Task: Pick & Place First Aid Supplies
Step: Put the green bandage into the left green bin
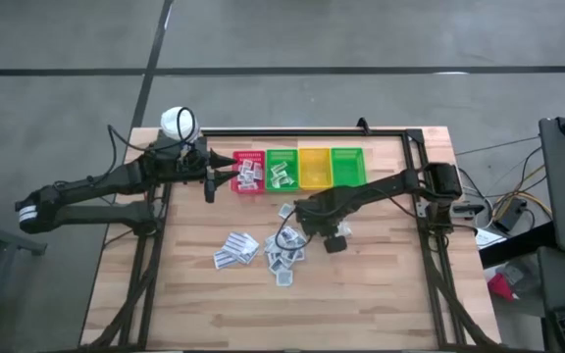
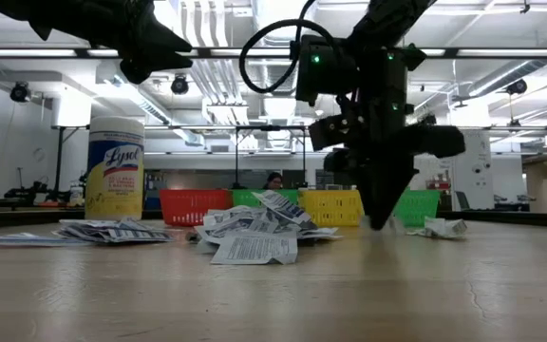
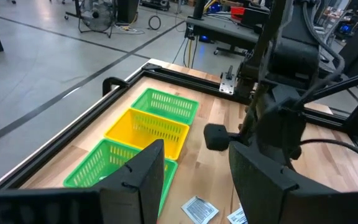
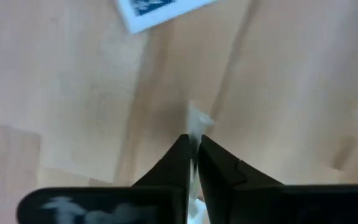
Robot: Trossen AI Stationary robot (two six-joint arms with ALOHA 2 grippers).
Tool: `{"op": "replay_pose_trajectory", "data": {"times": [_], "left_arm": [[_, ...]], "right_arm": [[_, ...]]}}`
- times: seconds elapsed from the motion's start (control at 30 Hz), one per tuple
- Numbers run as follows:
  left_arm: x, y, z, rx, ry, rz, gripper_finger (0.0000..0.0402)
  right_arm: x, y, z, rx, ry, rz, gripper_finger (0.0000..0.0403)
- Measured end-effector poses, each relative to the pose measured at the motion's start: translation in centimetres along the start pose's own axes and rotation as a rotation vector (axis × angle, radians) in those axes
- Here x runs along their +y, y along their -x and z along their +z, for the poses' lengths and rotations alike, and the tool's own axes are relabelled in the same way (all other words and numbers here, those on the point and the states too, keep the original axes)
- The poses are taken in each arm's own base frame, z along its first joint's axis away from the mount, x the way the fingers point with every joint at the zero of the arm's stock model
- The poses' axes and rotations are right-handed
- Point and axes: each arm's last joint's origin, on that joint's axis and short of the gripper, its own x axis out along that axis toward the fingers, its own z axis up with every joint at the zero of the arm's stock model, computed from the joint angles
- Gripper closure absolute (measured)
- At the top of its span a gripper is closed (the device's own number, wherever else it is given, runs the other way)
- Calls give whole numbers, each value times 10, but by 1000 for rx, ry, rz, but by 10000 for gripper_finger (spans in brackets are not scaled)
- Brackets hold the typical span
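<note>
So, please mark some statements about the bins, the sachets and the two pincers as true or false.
1. The right pincer is shut on a sachet. True.
2. The left pincer is shut. False: it is open, near the bins.
3. Four bins stand in a row: red, green, yellow, green. True.
4. The yellow bin is full of sachets. False: it looks empty.
5. Loose sachets lie on the table. True.
</note>
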Motion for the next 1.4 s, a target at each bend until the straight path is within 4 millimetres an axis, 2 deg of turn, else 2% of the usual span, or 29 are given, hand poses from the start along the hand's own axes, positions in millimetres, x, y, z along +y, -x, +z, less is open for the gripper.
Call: {"op": "replay_pose_trajectory", "data": {"times": [0.37,0.87,1.0,1.4], "left_arm": [[0,0,0,2,0,1,227],[0,0,-2,22,8,-4,227],[0,0,-2,21,8,-4,227],[0,0,-2,22,9,-4,227]], "right_arm": [[-5,43,24,-117,21,-13,394],[-6,30,9,-34,-49,24,391],[-7,27,8,-33,-56,65,366],[-14,17,3,-30,-76,34,260]]}}
